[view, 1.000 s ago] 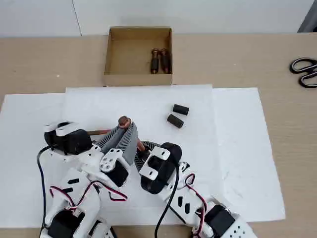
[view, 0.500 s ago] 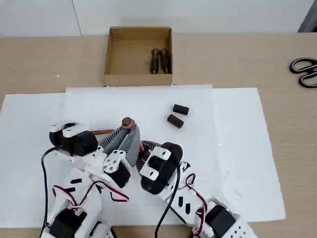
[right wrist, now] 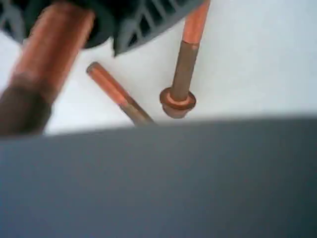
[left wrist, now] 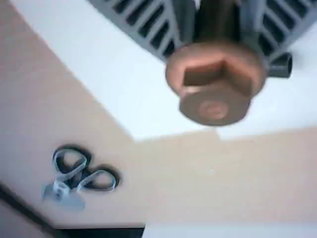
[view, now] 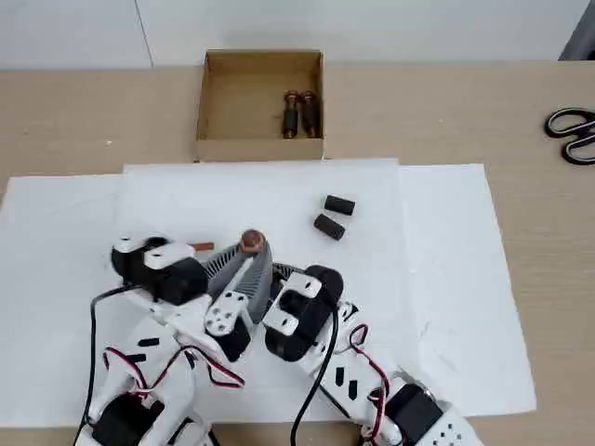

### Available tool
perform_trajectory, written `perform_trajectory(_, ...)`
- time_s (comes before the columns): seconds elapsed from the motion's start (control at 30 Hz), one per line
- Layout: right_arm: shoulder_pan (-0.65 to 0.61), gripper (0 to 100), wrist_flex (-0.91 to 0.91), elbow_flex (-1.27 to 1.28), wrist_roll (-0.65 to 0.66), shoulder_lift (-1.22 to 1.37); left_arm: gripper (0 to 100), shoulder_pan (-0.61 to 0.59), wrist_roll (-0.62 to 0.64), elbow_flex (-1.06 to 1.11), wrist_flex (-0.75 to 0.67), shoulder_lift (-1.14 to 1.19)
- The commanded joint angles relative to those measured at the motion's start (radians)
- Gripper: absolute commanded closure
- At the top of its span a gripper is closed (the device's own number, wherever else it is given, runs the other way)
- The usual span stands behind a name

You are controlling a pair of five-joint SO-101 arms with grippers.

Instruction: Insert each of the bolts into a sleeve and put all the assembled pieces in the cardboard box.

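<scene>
**High view: left arm has a bolt in hand, two sleeves wait**

On the desk (view: 483,111) a white paper sheet (view: 446,279) lies under both arms. The cardboard box (view: 237,107) sits just beyond its far edge with two assembled pieces (view: 300,113) lying side by side against one wall.

The left gripper (view: 251,253) has its jaws closed on a bolt (left wrist: 214,84), head up and shaft hanging down between them. The right arm (view: 299,316) crouches close beside it. It holds a dark sleeve.

Scissors (view: 572,135) lie well apart at the desk's edge. Two dark sleeves (view: 338,205) rest on their sides on the paper, between the arms and the box. Two loose bolts (right wrist: 181,74) lie on the paper under the arms.

To my eye the step is mating this bolt with a sleeve. The right arm would do well to keep its sleeve's bore open toward the bolt. The left should keep its grip near the head, leave the shaft end free, line up the axes first, then push slowly.

I can read no writing or label on anything.
</scene>
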Motion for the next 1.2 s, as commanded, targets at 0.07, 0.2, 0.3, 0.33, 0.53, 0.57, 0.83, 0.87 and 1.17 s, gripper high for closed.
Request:
perform_trajectory(0.07,0.022,99.6,-0.035,-0.074,-0.005,-0.015,100,0.029,-0.028,-0.028,0.135,0.005)
perform_trajectory(0.2,0.022,99.6,-0.035,-0.074,-0.005,-0.015,100,0.029,-0.028,-0.028,0.18,0.005)
perform_trajectory(0.3,0.022,99.6,-0.035,-0.074,-0.003,-0.015,100,0.037,-0.028,-0.024,0.209,0.006)
perform_trajectory(0.33,0.022,99.6,-0.035,-0.074,-0.003,-0.015,100,0.051,-0.029,-0.024,0.227,0.006)
perform_trajectory(0.53,0.022,99.6,-0.035,-0.074,-0.003,-0.015,100,0.127,-0.029,-0.024,0.301,0.006)
perform_trajectory(0.57,0.022,99.6,-0.035,-0.074,-0.003,-0.015,100,0.127,-0.029,-0.024,0.299,0.006)
perform_trajectory(0.83,0.022,99.6,-0.035,-0.072,-0.002,-0.015,86,0.123,-0.035,-0.03,0.298,0.005)
perform_trajectory(0.87,0.022,99.6,-0.035,-0.071,-0.002,-0.015,83,0.112,-0.046,-0.03,0.298,0.005)
perform_trajectory(1.17,0.022,99.6,-0.035,-0.066,-0.002,-0.015,82,0.025,-0.1,-0.088,0.238,0.009)
